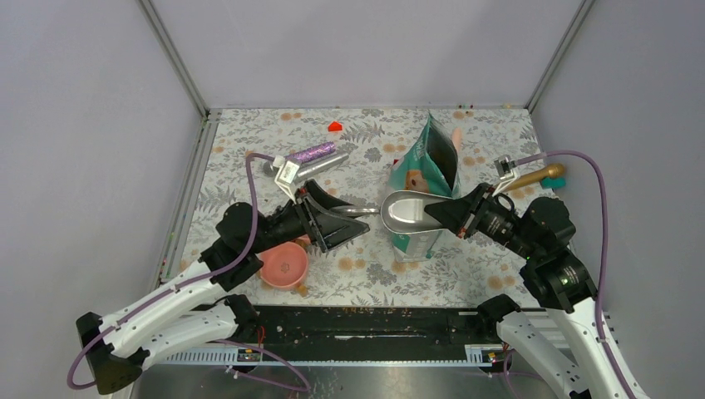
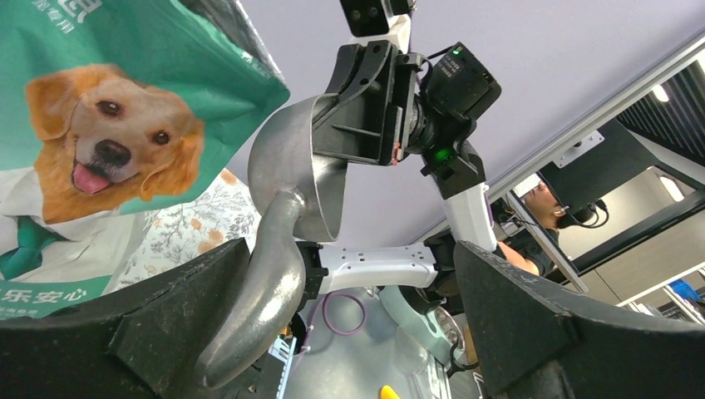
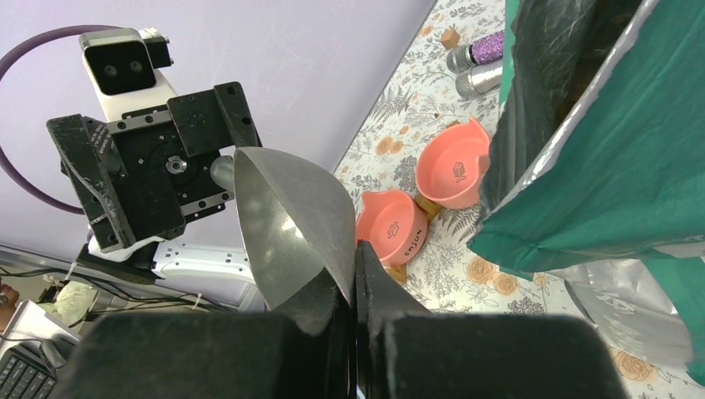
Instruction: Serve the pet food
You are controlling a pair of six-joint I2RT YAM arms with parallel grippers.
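One rim pinch by my right fingers (image 3: 391, 291) holds the scoop (image 1: 407, 212), left fingers (image 2: 532, 316) wide round its nine-o'clock handle (image 2: 266, 283); it may twist loose.

Right end effector (image 3: 356, 259) clamped on rim of metal scoop (image 3: 287, 220), two pink bowls (image 3: 453, 170) beyond, teal pouch (image 3: 619, 166) at right

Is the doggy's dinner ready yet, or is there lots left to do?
Not yet. Done: the pouch stands open on the table. In hand: the right gripper pinches the rim of the metal scoop, and the left gripper is open around its handle. Left: the scoop looks empty and the pink bowls look empty too, so scooping and pouring are both to come.
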